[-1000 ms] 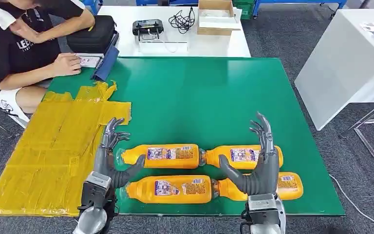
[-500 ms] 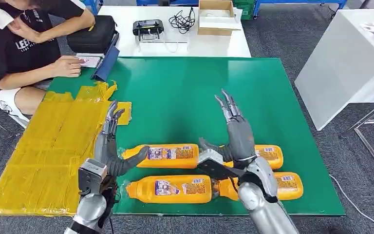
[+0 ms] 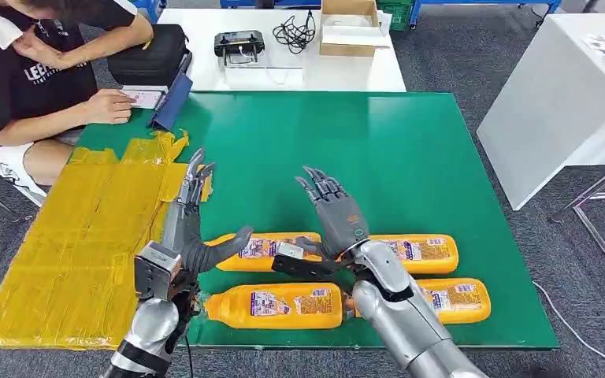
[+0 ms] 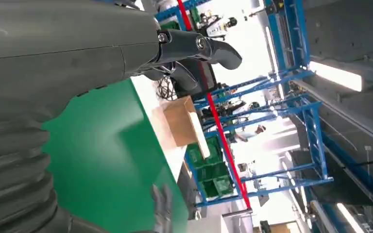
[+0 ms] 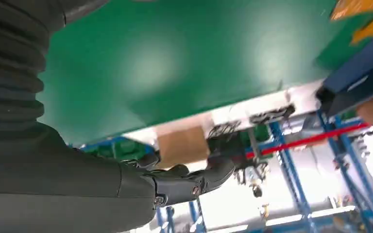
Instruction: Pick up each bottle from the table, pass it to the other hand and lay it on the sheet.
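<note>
Four orange bottles are lying on the green surface, none lifted. Far-left bottle is sitting between both hands. Right hand is hovering above it, fingers spread, holding nothing; left hand likewise. Best lowering right palm squarely over the label, then closing; yellow sheet is waiting left.

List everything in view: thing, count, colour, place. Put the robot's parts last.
bottles: four, orange, lying in two rows at the near edge of the table
table: one, green top
sheet: one, yellow, on the table's left part
cardboard box: one, brown, on the white table behind
black bag: one, on the white table
person: one, black shirt, seated far left
left hand: open, above the left bottles
right hand: open, above the far row
</note>
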You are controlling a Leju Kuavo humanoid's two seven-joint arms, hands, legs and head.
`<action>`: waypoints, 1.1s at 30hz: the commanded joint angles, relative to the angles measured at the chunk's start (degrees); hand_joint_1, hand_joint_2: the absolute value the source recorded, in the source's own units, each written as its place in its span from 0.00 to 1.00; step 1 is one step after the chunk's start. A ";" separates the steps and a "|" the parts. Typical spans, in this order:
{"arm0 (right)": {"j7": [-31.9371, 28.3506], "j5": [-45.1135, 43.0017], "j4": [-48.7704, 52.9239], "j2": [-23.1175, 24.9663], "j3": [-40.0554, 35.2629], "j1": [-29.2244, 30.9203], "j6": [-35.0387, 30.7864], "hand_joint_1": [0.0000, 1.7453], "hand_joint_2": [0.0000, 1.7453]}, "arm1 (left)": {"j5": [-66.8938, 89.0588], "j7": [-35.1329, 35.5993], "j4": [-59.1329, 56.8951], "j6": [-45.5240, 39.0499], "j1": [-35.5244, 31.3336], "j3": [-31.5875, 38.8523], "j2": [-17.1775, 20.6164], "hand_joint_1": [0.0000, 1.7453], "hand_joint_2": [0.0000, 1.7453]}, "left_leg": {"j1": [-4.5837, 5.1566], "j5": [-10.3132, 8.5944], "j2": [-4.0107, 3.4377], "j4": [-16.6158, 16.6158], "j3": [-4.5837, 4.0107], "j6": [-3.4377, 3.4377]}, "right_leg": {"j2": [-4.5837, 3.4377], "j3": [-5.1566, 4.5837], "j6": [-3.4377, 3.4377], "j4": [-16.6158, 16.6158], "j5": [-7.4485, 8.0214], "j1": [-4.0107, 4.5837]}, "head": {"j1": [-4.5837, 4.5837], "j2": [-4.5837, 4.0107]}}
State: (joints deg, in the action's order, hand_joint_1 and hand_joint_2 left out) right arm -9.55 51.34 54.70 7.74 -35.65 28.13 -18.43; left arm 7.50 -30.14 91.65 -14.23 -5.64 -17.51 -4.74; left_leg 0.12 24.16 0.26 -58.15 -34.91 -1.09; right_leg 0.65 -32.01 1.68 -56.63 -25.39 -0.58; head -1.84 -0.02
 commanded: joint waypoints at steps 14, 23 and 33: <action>-2.93 -4.75 -11.54 3.73 -3.94 4.44 1.42 0.00 1.00 | -1.73 0.05 -6.92 0.18 -3.84 -1.98 -0.17 0.00 1.00 | -0.04 0.00 -0.02 0.05 0.13 0.10 | -0.05 0.14 -0.07 0.06 0.00 0.03 | 0.00 0.00; -0.77 -6.15 -21.35 4.69 -6.55 8.51 5.71 0.00 1.00 | -2.81 -0.05 -9.64 0.77 -5.83 -3.31 -0.65 0.00 1.00 | -0.03 -0.02 0.04 0.04 0.11 0.09 | 0.02 0.15 -0.06 0.06 0.00 0.03 | -0.02 0.00; 1.58 -4.94 -29.00 5.59 -7.85 11.59 7.62 0.00 1.00 | -3.54 -0.25 -10.94 0.57 -7.52 -3.50 -1.05 0.00 1.00 | -0.02 -0.02 0.06 0.03 0.11 0.10 | 0.03 0.15 -0.07 0.04 -0.02 0.02 | -0.02 0.00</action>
State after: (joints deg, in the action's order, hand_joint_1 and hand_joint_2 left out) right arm -9.03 46.27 35.92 13.20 -40.81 34.78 -11.52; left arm 4.79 -30.29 85.50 -13.29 -9.75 -20.26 -5.49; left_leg 0.13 24.13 0.25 -58.16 -34.93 -1.09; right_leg 0.64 -32.03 1.69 -56.64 -25.39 -0.59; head -1.86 -0.02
